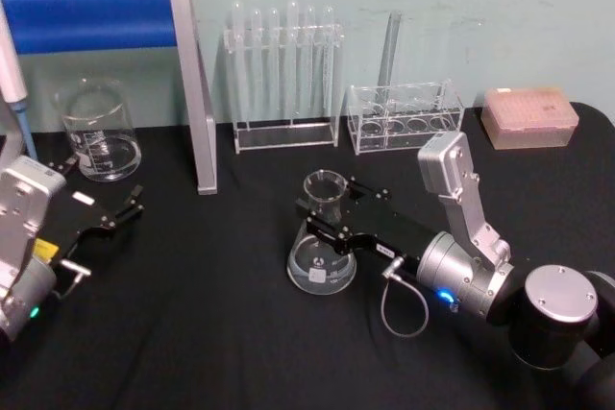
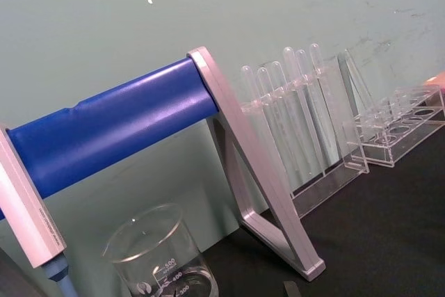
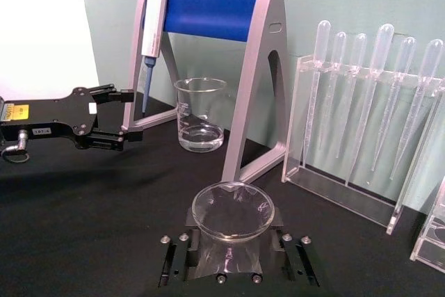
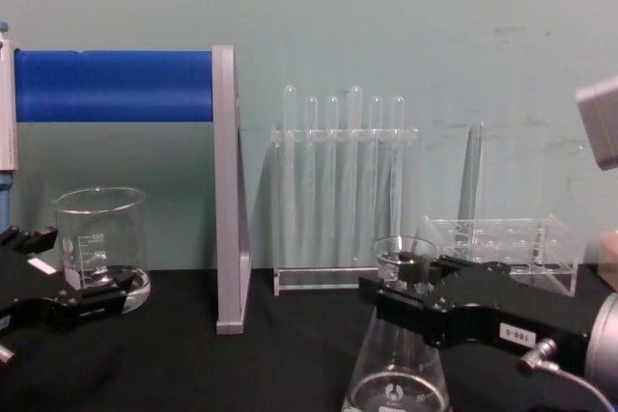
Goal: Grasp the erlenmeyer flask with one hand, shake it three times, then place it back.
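The erlenmeyer flask (image 1: 322, 258) (image 4: 398, 378) stands upright on the black table, right of centre, with its round base down. My right gripper (image 1: 328, 208) (image 4: 402, 275) reaches in from the right and is closing on the flask's neck just under the flared rim. In the right wrist view the rim (image 3: 231, 210) sits between the two black fingers (image 3: 174, 269). My left gripper (image 1: 104, 237) (image 3: 130, 115) (image 4: 70, 275) rests open at the table's left side, holding nothing, close in front of the beaker.
A glass beaker (image 1: 98, 132) (image 3: 200, 113) stands at the back left beside a blue-barred stand (image 1: 96, 16) holding a pipette (image 3: 153, 19). Behind the flask are a rack of tubes (image 1: 285, 74), a low clear rack (image 1: 404, 117) and a pink box (image 1: 529, 115).
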### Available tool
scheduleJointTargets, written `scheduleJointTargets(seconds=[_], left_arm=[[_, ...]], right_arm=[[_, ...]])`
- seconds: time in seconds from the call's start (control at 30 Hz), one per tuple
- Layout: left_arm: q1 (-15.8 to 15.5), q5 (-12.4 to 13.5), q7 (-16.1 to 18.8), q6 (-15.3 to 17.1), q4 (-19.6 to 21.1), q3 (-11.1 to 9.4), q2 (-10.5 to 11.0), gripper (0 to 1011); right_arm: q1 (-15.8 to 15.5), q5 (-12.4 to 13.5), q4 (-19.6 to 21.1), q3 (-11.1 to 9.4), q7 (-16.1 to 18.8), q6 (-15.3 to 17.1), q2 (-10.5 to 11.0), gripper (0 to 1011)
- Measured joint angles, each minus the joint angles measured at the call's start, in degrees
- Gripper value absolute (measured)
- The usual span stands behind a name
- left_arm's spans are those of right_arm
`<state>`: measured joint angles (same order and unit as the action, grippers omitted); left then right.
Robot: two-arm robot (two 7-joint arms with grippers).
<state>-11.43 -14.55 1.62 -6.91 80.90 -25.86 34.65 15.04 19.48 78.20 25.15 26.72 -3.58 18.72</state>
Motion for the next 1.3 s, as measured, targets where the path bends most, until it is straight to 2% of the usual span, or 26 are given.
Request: scheduleJointTargets(seconds=[0.07, 0.13, 0.23, 0.67, 0.97, 1.17, 1.27, 1.3], left_arm=[[0.0, 0.0, 0.0, 0.0, 0.0, 0.0, 0.0, 1001], [0.0, 0.0, 0.0, 0.0, 0.0, 0.0, 0.0, 1001], [0.0, 0.0, 0.0, 0.0, 0.0, 0.0, 0.0, 1001], [0.0, 0.0, 0.0, 0.0, 0.0, 0.0, 0.0, 1001], [0.0, 0.0, 0.0, 0.0, 0.0, 0.0, 0.0, 1001], [0.0, 0.0, 0.0, 0.0, 0.0, 0.0, 0.0, 1001], [0.0, 0.0, 0.0, 0.0, 0.0, 0.0, 0.0, 1001], [0.0, 0.0, 0.0, 0.0, 0.0, 0.0, 0.0, 1001]], right_arm=[[0.0, 0.0, 0.0, 0.0, 0.0, 0.0, 0.0, 564], [0.0, 0.0, 0.0, 0.0, 0.0, 0.0, 0.0, 482], [0.0, 0.0, 0.0, 0.0, 0.0, 0.0, 0.0, 449], [-0.4, 0.2, 1.0, -0.5, -0.6, 0.3, 0.0, 449], [-2.3, 0.5, 7.3, -2.8, -4.1, 4.4, 0.9, 449], [-3.8, 0.6, 12.0, -4.3, -6.1, 5.7, 1.6, 449], [-5.1, -0.2, 15.6, -5.2, -8.0, 6.6, 1.9, 449], [-5.1, -0.2, 15.6, -5.2, -8.0, 6.6, 1.9, 449]])
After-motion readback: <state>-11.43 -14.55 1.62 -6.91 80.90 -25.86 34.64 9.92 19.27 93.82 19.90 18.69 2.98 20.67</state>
